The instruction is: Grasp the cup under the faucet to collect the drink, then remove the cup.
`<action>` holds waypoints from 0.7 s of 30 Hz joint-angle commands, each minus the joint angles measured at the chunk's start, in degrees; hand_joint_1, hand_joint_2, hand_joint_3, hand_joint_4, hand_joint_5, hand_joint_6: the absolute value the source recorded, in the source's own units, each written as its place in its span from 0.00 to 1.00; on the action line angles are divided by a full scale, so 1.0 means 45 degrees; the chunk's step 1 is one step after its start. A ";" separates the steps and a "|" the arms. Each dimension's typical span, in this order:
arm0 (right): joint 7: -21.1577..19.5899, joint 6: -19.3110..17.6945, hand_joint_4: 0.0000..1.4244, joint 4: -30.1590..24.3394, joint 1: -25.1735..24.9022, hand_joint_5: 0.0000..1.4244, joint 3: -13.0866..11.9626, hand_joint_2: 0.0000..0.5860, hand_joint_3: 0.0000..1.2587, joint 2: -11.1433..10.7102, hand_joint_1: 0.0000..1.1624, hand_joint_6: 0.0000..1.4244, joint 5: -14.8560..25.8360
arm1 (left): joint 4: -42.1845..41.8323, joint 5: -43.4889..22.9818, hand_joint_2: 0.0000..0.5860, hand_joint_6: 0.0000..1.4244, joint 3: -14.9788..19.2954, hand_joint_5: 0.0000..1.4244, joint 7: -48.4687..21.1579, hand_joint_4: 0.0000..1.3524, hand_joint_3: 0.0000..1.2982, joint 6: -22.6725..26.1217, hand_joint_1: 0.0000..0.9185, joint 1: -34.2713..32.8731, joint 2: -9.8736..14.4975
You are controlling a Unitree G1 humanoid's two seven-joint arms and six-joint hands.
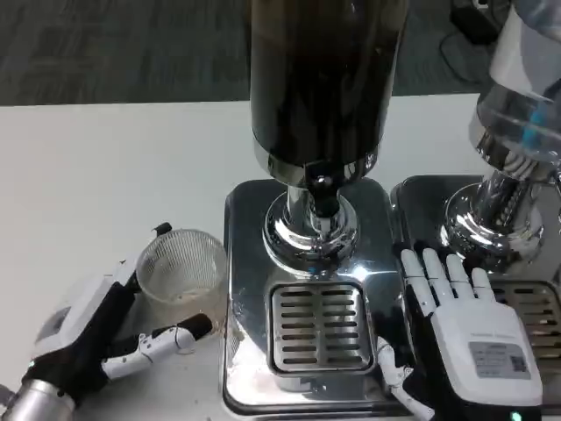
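Note:
A clear ribbed plastic cup [181, 270] stands on the white table just left of the dispenser's chrome base [250, 263]. My left hand [96, 338] is open around it, with one finger behind the rim and the thumb across its front. The black faucet [321, 191] juts out under the dark drink tank [320, 79], above the slotted drip grate [320, 326]. The cup is to the left of the grate, not under the faucet. My right hand [465, 320] lies flat with its fingers stretched out on the base, right of the grate, and holds nothing.
A second dispenser [517, 132] with its own chrome base and grate stands at the right, close behind my right hand. White table [105, 175] stretches to the left and far left. Dark carpet lies beyond the table's far edge.

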 commanded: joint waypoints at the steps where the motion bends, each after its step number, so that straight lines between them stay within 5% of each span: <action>1: -0.0033 -0.0001 0.00 0.0072 0.0030 0.00 -0.0072 0.92 0.03 0.0044 0.27 0.00 0.0129 | 0.0468 -0.0183 0.09 0.06 -0.0221 0.11 -0.0729 0.00 0.00 -0.0264 0.21 -0.0415 -0.0468; 21: -0.0010 -0.0033 0.00 0.0210 -0.0082 0.00 -0.0009 0.91 0.03 0.0231 0.28 0.00 0.0192 | 0.0777 -0.0150 0.19 0.11 -0.0514 0.16 -0.0850 0.00 0.00 -0.0184 0.52 -0.0693 -0.0457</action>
